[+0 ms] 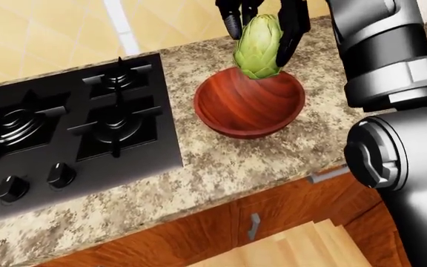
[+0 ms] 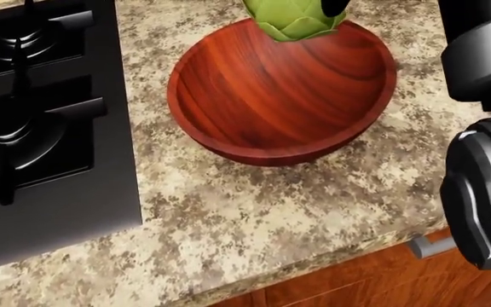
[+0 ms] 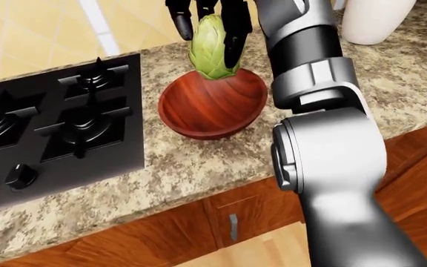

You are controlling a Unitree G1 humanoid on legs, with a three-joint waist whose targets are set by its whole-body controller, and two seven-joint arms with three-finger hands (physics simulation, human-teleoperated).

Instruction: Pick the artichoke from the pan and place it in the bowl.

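Three burners sit on the black stove at the left of the speckled bench. Right of it stands the wooden bowl. Above its far rim hangs the artichoke, clamped between the right hand's dark fingers.

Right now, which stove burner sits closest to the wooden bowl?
The burner at the stove's right edge, lower of the two there in the left-eye view; it sits level with the bowl, the rest lie farther off.
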